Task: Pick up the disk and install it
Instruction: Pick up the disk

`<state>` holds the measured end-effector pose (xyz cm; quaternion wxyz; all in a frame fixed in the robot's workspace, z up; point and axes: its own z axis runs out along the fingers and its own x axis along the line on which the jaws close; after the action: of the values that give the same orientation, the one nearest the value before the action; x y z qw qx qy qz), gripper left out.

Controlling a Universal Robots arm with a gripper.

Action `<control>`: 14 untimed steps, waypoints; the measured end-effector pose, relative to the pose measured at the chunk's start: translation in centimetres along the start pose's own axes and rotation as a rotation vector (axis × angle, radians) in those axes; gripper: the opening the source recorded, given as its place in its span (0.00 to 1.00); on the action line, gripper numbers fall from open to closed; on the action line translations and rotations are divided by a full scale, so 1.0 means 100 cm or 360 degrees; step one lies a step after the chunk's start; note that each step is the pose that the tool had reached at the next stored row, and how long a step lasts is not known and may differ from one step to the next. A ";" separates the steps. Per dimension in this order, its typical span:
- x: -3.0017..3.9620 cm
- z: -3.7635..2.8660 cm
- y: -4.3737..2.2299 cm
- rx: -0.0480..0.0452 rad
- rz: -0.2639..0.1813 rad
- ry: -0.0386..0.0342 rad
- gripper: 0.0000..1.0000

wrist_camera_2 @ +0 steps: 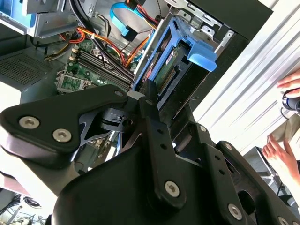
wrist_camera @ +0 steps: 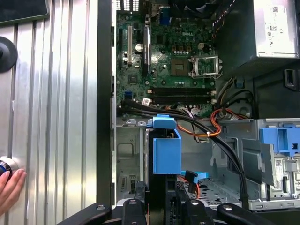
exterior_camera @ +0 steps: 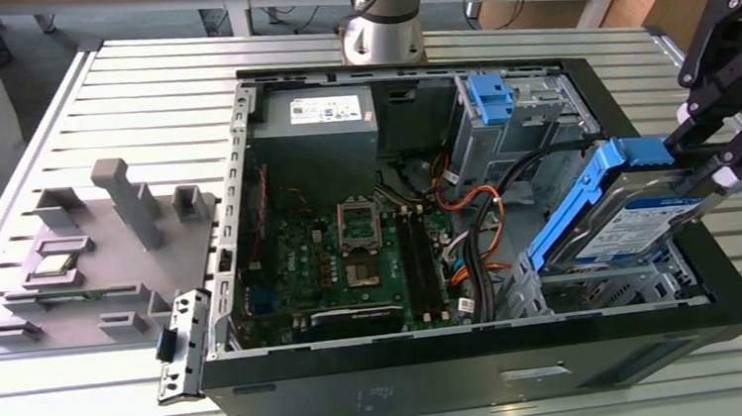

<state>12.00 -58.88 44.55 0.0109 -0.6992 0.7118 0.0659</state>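
The pincer (exterior_camera: 717,166) is clenched on the disk (exterior_camera: 644,216), which hangs tilted in its blue carrier above the metal drive cage (exterior_camera: 616,288), at three o'clock from the motherboard (exterior_camera: 347,250) in the exterior view. Its lower end seems to touch the cage, though the angle leaves that unsure. The computer case (exterior_camera: 490,363) lies open on the tabletop (exterior_camera: 136,87)

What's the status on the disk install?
End effector shut on the disk. Disk tilted over the drive cage, not seated. Black cables run beside the cage.
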 end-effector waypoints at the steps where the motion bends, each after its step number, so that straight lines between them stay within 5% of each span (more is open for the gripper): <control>1: 0.0001 0.0009 -0.0001 0.0000 -0.0001 0.0000 0.35; 14: 0.0020 0.0174 -0.0014 -0.0001 -0.0011 0.0001 0.35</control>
<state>12.00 -58.90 42.79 0.0107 -0.7017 0.7093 0.0659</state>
